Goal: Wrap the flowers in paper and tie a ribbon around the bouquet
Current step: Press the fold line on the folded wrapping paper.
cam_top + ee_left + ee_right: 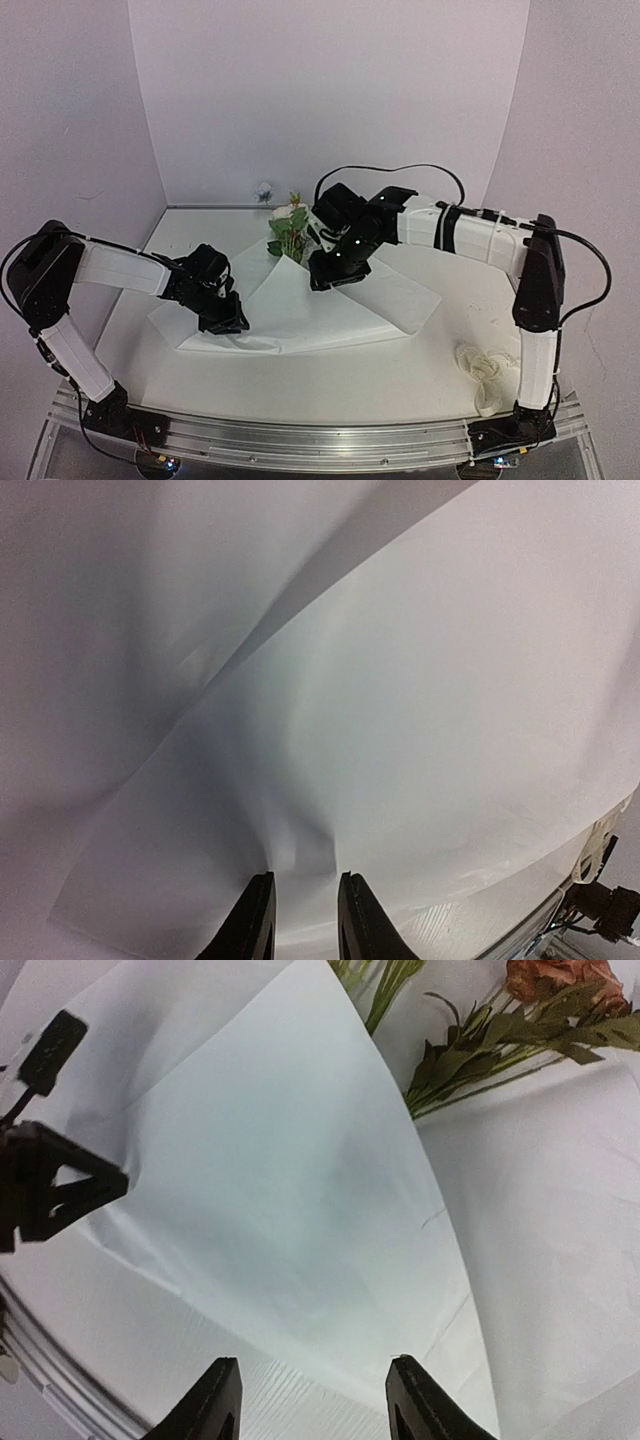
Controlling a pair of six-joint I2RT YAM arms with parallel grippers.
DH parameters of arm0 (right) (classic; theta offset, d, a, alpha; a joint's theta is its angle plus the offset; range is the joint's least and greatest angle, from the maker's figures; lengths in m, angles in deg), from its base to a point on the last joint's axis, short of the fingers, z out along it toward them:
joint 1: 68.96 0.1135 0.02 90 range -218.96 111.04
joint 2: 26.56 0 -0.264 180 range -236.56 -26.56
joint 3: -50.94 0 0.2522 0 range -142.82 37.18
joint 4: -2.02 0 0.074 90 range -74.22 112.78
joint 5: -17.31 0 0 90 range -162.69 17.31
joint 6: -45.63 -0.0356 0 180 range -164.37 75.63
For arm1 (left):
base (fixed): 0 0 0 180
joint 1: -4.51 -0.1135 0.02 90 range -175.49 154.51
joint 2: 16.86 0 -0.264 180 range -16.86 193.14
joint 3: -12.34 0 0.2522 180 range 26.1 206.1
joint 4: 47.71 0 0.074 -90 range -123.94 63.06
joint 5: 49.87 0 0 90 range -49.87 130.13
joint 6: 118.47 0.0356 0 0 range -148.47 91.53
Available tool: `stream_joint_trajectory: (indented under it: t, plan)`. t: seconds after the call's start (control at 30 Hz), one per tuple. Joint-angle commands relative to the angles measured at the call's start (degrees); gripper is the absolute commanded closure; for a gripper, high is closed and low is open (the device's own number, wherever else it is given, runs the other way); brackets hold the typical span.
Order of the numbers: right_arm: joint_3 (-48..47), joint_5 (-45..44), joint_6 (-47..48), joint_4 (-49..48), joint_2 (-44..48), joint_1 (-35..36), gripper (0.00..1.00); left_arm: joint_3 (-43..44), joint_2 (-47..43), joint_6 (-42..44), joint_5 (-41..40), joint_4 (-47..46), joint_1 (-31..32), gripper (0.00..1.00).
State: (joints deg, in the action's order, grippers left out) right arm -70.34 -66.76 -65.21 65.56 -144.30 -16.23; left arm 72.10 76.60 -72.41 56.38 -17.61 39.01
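Note:
The white paper (310,310) lies mid-table, folded over itself into a pointed flap (280,1180). The flowers (288,232) lie at its far end, and their green leaves and a rust bloom (500,1050) stick out beyond the flap. My right gripper (322,282) hovers over the fold, its jaws (315,1365) wide open and holding nothing. My left gripper (225,318) is down on the paper's left part. Its fingers (304,878) stand a narrow gap apart, with a small pucker of paper (300,850) just ahead of the tips. The cream ribbon (485,372) lies bunched at the near right.
A single pale blue bloom (264,190) lies at the table's back edge against the wall. Purple-white walls close in the back and both sides. The left arm's black gripper (45,1175) shows at the left of the right wrist view. A metal rail (300,440) runs along the front.

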Motion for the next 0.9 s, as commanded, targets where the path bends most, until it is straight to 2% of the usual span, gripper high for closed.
stream_joint_trajectory:
  t: [0.0,0.23,0.43,0.87]
  plan:
    - [9.59,5.95,-11.76,-7.8,5.55,4.37,0.53,0.14,0.39,0.26,-0.57,-1.99,-0.03,0.76]
    - [15.25,7.14,-19.41,-20.63,2.21,7.65,0.68,0.41,1.19,0.87,-0.31,-2.56,-0.04,0.76]
    - [20.09,6.42,-23.01,-29.05,-0.44,7.73,0.75,0.52,1.67,1.05,-0.43,-2.44,-0.05,0.76]
    - [28.67,0.15,-20.39,-32.58,-0.31,7.04,0.81,-0.04,2.92,1.71,-0.74,-2.19,-0.5,0.76]
